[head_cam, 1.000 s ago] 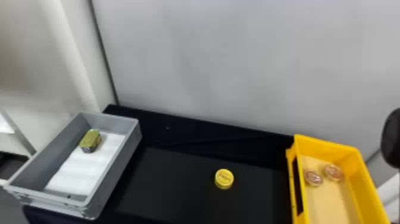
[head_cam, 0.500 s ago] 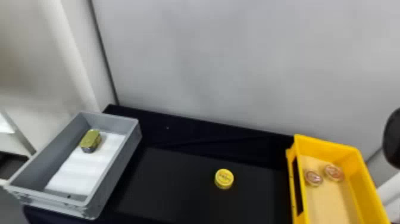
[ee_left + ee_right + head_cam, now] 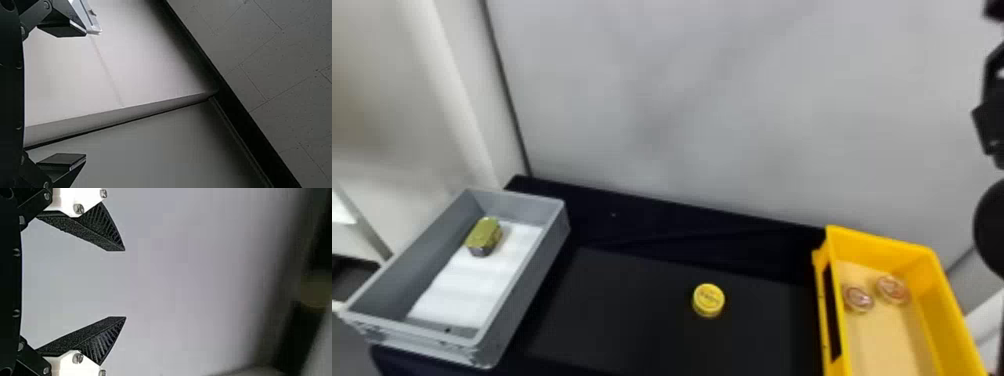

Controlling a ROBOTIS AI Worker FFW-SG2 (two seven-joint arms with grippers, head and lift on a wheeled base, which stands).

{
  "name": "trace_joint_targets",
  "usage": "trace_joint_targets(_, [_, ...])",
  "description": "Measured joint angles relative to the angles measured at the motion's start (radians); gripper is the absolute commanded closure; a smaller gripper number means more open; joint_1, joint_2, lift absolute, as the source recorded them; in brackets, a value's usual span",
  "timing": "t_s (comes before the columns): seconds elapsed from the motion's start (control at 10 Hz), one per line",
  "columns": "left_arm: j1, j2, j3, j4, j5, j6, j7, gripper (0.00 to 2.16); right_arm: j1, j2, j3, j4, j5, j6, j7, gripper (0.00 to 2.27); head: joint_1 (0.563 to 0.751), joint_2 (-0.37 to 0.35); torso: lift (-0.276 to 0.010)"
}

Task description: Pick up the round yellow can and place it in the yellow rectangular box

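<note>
Right wrist view: tool point(image 3: 125, 284) spread wide, empty.

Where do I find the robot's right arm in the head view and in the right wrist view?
Head view: the right arm is the black shape at the right edge.
Right wrist view: its gripper comes in from the left edge, fingers apart.
Shared landmark: the pale wall, apparently also behind the fingers.

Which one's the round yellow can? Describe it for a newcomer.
On the black table, look between the gray bin at left and the yellow rectangular box at right. The round yellow can sits there, nearer the box. Unlike the green tin in the bin and the two reddish tins in the box, it stands outside both.
</note>
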Motion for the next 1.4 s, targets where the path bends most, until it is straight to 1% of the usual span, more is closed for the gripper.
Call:
trace_joint_targets(0.1, [0.004, 0.002, 0.005, -0.004, 0.000, 0.005, 0.000, 0.15, -0.035, 0.022, -0.018, 0.000, -0.071, 0.198, 0.027, 0.20, 0.694, -0.078, 0.000])
trace_joint_targets(0.2, [0.001, 0.003, 0.001, -0.006, 0.000, 0.011, 0.000, 0.15, -0.073, 0.037, -0.059, 0.004, -0.149, 0.403, 0.075, 0.20, 0.694, -0.078, 0.000])
trace_joint_targets(0.3, [-0.005, 0.003, -0.008, -0.003, 0.000, 0.015, 0.001, 0.15, -0.104, 0.039, -0.115, 0.030, -0.250, 0.577, 0.127, 0.21, 0.694, -0.078, 0.000])
trace_joint_targets(0.4, [-0.009, 0.002, -0.015, 0.000, 0.000, 0.017, 0.002, 0.15, -0.113, 0.027, -0.162, 0.093, -0.374, 0.678, 0.159, 0.24, 0.694, -0.078, 0.000])
trace_joint_targets(0.5, [-0.010, 0.001, -0.018, 0.001, 0.000, 0.017, 0.002, 0.15, -0.099, 0.004, -0.182, 0.183, -0.502, 0.703, 0.172, 0.24, 0.694, -0.078, 0.000])
trace_joint_targets(0.6, [-0.011, 0.000, -0.019, 0.002, 0.000, 0.018, 0.002, 0.15, -0.075, -0.021, -0.177, 0.279, -0.602, 0.687, 0.187, 0.22, 0.694, -0.078, 0.000])
trace_joint_targets(0.7, [-0.011, -0.001, -0.021, 0.002, 0.000, 0.019, 0.002, 0.15, -0.057, -0.043, -0.151, 0.367, -0.644, 0.661, 0.234, 0.08, 0.694, -0.078, 0.000])
trace_joint_targets(0.8, [-0.012, -0.002, -0.024, 0.004, 0.000, 0.020, 0.002, 0.15, -0.043, -0.064, -0.099, 0.475, -0.621, 0.620, 0.352, 0.04, 0.694, -0.078, 0.000])
trace_joint_targets(0.9, [-0.014, -0.004, -0.026, 0.005, 0.001, 0.021, 0.002, 0.15, -0.039, -0.072, -0.049, 0.567, -0.552, 0.572, 0.474, 0.05, 0.694, -0.078, 0.000])
trace_joint_targets(1.0, [-0.016, -0.006, -0.030, 0.009, 0.001, 0.022, 0.002, 0.15, -0.037, -0.070, 0.005, 0.671, -0.460, 0.507, 0.588, 0.05, 0.694, -0.078, 0.000])
trace_joint_targets(1.1, [-0.021, -0.009, -0.038, 0.015, 0.002, 0.018, 0.002, 0.15, -0.044, -0.053, 0.055, 0.785, -0.343, 0.441, 0.695, 0.05, 0.694, -0.078, 0.000])
trace_joint_targets(1.2, [-0.024, -0.011, -0.044, 0.021, 0.002, 0.014, 0.002, 0.15, -0.061, -0.031, 0.087, 0.878, -0.221, 0.395, 0.789, 0.05, 0.694, -0.078, 0.000])
trace_joint_targets(1.4, [-0.029, -0.017, -0.055, 0.034, 0.003, 0.002, 0.002, 0.14, -0.119, 0.043, 0.115, 1.081, 0.100, 0.289, 0.993, 0.05, 0.694, -0.078, 0.000])
